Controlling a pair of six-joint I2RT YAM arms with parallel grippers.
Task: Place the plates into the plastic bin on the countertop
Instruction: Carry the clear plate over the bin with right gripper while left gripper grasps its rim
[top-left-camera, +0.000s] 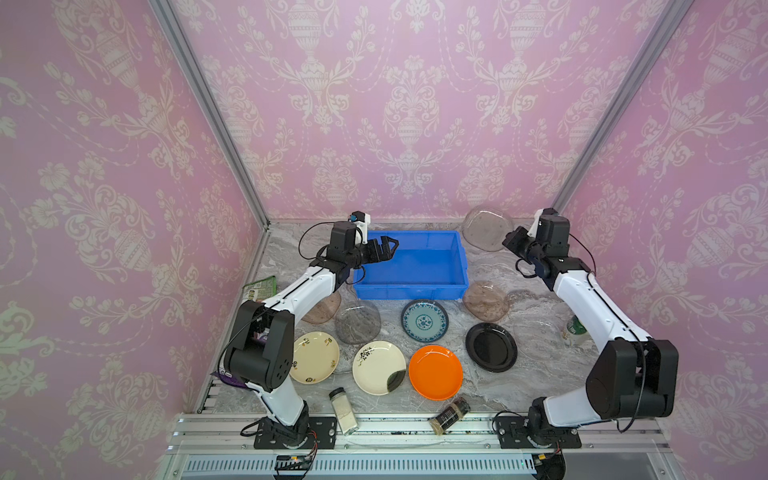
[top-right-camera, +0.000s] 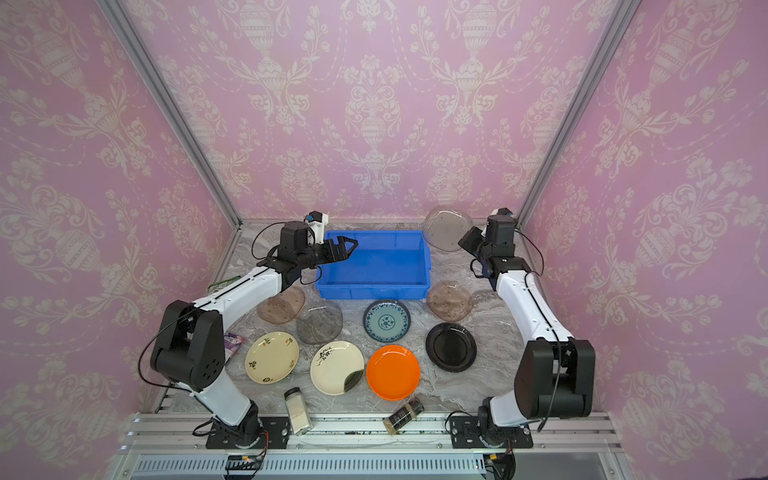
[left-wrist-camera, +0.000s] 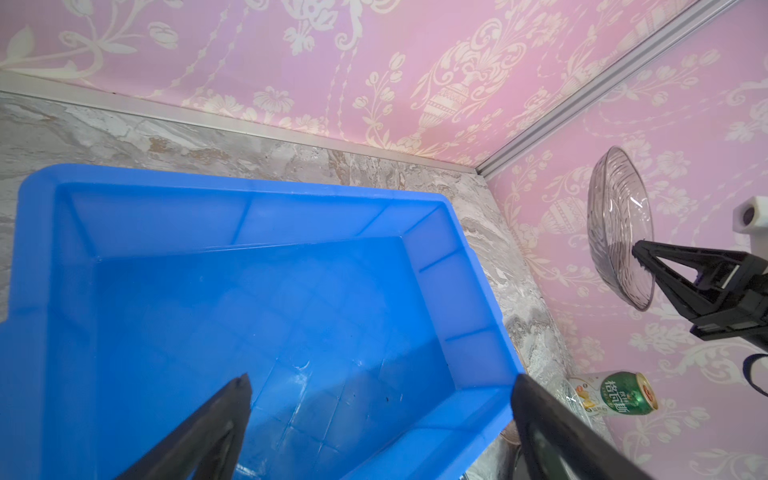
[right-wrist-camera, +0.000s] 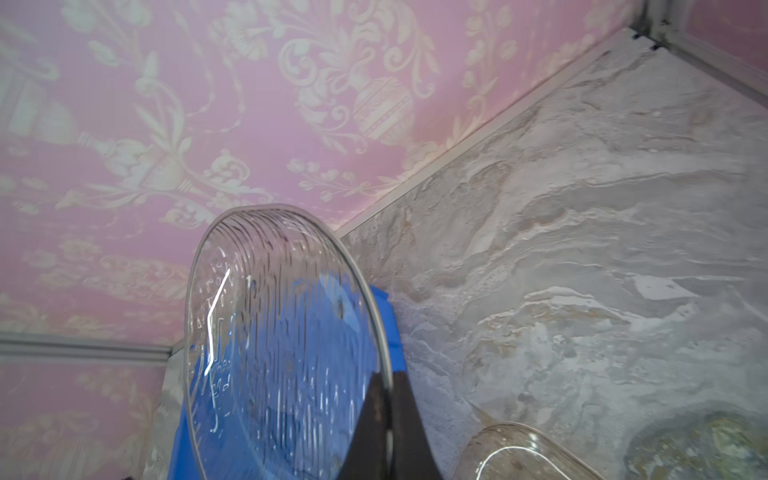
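Beside the bin (top-left-camera: 411, 286) in both top views, the right gripper (top-left-camera: 506, 241) clamps a clear plate (top-left-camera: 484, 228). In the left wrist view, the left gripper (left-wrist-camera: 380, 380) gapes over the bin. The right wrist view shows the plate held by its rim.

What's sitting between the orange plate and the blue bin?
The teal patterned plate lies between the orange plate and the blue bin, seen in both top views.
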